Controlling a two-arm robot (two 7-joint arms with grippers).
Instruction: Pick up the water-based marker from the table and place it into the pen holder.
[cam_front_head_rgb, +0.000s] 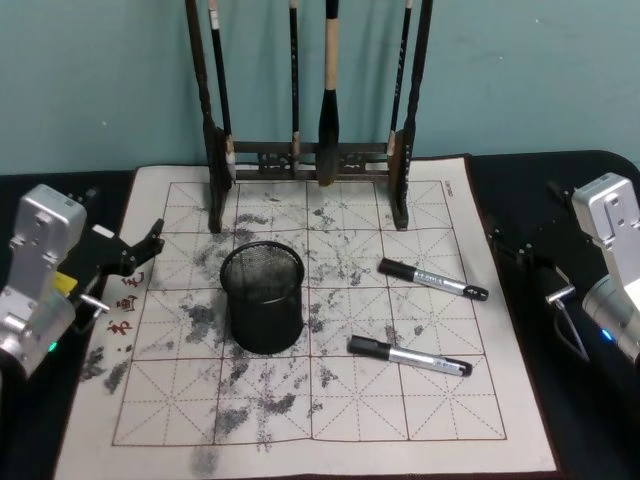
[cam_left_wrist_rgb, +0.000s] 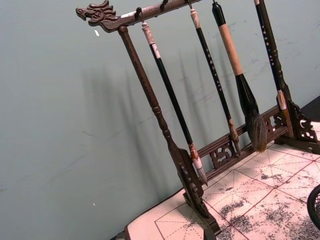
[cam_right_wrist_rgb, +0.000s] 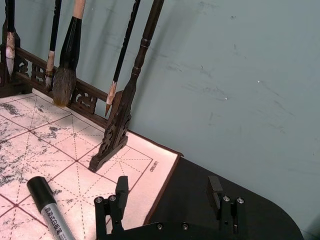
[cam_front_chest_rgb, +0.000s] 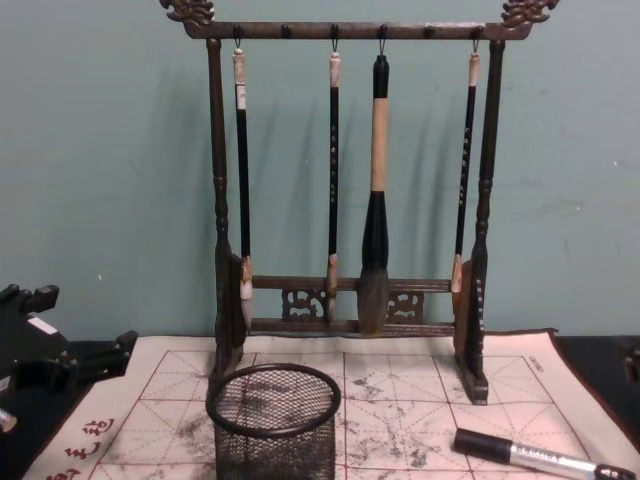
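Silver-grey barrel, black cap: the near marker (cam_front_head_rgb: 408, 356) lies flat on the table (cam_front_head_rgb: 330, 425), right of the holder (cam_front_head_rgb: 262, 298). A second marker (cam_front_head_rgb: 432, 279) lies just beyond. Both look light, stiff and probably slick, so grip mid-barrel. Right gripper (cam_right_wrist_rgb: 167, 192) hangs wide and empty at the right; left gripper (cam_front_head_rgb: 140, 252), likewise spread and empty, waits left.

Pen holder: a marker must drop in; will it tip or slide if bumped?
Probably light: the pen holder is wire mesh and looks empty. Upright and nearly as wide as tall, it likely resists tipping. The felt mat may limit sliding.
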